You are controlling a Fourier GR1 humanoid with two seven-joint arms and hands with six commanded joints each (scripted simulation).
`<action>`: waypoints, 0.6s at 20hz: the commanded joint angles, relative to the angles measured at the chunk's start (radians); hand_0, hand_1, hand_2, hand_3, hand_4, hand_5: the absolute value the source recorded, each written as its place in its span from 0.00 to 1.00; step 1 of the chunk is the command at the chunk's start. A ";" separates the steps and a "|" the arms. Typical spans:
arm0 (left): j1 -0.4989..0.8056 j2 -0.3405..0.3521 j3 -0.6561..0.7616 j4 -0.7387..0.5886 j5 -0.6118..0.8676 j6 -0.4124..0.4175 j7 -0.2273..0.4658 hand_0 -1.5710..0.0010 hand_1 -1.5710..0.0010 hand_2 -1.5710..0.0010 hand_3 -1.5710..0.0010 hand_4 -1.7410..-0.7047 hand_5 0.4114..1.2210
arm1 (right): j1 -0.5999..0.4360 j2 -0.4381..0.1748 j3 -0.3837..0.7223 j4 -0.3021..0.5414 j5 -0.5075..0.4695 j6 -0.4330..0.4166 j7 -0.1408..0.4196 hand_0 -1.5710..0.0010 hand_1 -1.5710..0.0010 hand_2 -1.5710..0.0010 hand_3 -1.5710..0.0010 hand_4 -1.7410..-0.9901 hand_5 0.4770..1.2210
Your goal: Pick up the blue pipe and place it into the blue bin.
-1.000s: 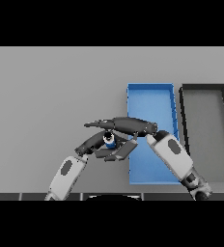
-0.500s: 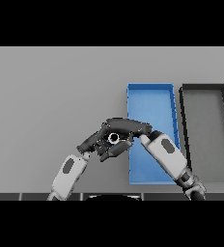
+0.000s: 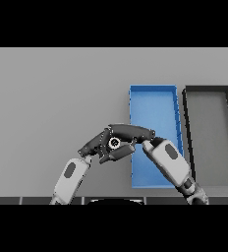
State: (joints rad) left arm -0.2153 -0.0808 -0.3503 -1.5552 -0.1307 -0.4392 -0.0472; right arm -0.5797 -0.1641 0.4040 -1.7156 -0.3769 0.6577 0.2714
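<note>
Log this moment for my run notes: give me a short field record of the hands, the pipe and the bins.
left hand: left of the blue bin, meeting the right hand
right hand: fingers curled over the same spot, at the bin's left wall
blue pipe: hidden between the hands; cannot confirm which hand grips it
blue bin: right of centre
black bin: beside the blue bin, on its right
placement: not yet done

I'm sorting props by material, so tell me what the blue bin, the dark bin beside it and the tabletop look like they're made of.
The blue bin looks like molded plastic: even saturated color, thin straight walls, matte with no glint. The dark bin has the same shape in black with a grey floor, probably plastic too, though painted metal can't be excluded. The table is a flat, uniform grey matte surface, perhaps laminate; no grain or texture shows.
</note>
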 commanded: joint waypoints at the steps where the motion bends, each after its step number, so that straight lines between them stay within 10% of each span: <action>1: 0.011 0.004 -0.001 -0.008 -0.014 0.001 -0.007 0.08 0.13 0.15 0.33 0.11 1.00 | 0.005 0.002 0.001 -0.008 0.012 -0.011 -0.003 0.01 0.01 0.01 0.02 0.33 0.97; 6: 0.004 0.022 0.012 0.009 -0.066 -0.086 -0.021 0.69 0.71 0.72 0.78 0.54 0.91 | 0.003 0.027 -0.015 -0.021 0.051 -0.013 0.058 0.00 0.00 0.00 0.00 0.32 0.99; 12: 0.008 0.028 0.036 0.011 -0.057 -0.100 0.072 0.92 0.93 0.93 0.94 0.72 0.39 | 0.007 0.062 -0.041 -0.017 0.101 -0.004 0.013 0.00 0.00 0.00 0.00 0.32 1.00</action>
State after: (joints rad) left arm -0.2071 -0.0531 -0.3142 -1.5444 -0.1882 -0.5392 0.0259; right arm -0.5726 -0.1023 0.3626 -1.7331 -0.2750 0.6562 0.2822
